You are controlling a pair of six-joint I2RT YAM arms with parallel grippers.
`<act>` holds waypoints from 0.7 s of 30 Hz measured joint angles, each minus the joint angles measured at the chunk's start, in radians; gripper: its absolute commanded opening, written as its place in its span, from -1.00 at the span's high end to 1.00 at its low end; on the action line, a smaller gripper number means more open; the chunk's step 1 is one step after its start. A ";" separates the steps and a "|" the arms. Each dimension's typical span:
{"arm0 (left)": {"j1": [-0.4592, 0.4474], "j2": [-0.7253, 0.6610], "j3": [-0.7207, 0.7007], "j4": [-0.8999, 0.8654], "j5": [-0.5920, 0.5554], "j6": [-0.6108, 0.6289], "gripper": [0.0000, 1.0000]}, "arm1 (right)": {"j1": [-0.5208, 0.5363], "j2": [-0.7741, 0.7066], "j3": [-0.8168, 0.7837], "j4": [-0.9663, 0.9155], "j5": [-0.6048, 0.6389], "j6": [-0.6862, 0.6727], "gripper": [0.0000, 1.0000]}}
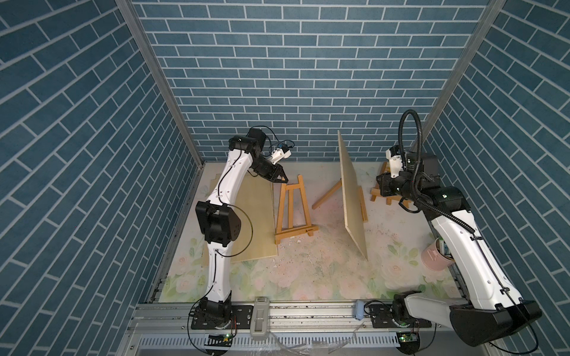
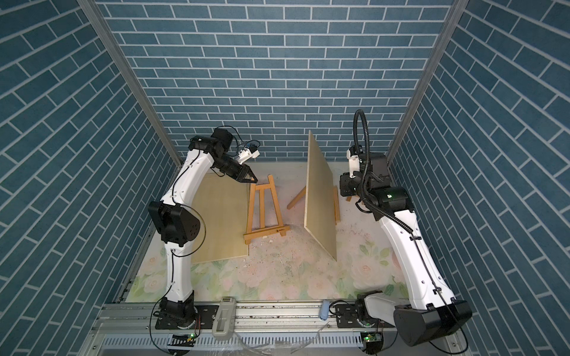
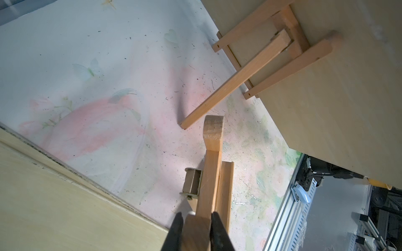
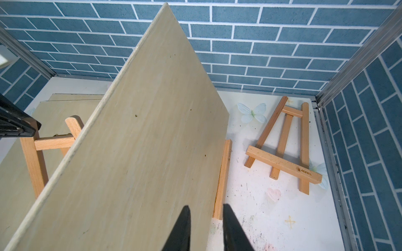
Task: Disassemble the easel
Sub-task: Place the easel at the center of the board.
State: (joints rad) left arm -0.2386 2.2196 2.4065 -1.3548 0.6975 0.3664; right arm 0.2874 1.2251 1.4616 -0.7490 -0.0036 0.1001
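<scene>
A small wooden easel [image 1: 293, 212] [image 2: 263, 212] stands left of centre, with a brass hinge behind its top. My left gripper [image 1: 283, 179] [image 3: 196, 215] is shut on the wooden piece at the easel's top [image 3: 212, 173], one black finger on each side. A second easel stands in the middle with a tall plywood board [image 1: 351, 197] [image 4: 141, 141] leaning on it; its rear leg [image 1: 327, 194] [image 3: 235, 87] props on the mat. My right gripper [image 4: 206, 208] hovers by that board's lower corner and the ledge [image 4: 224, 178], fingers slightly apart, nothing between them.
A third easel [image 4: 282, 152] lies flat in the back right corner. Plywood boards [image 1: 253, 222] [image 3: 54, 206] lie flat on the left, under the left arm. A pink cup [image 1: 436, 255] stands by the right arm. Brick-patterned walls close in three sides.
</scene>
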 measured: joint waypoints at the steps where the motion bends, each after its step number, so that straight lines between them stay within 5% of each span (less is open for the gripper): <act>1: 0.004 0.010 0.000 0.016 0.000 -0.009 0.94 | 0.000 0.000 -0.005 0.000 0.002 0.000 0.47; 21: 0.010 0.264 0.028 0.141 -0.072 -0.119 0.65 | 0.000 0.000 -0.020 -0.052 0.044 0.027 0.47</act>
State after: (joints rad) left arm -0.2283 2.4836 2.4348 -1.2140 0.6250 0.2470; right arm 0.2874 1.2247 1.4418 -0.8009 0.0406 0.1272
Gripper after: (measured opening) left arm 0.287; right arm 0.266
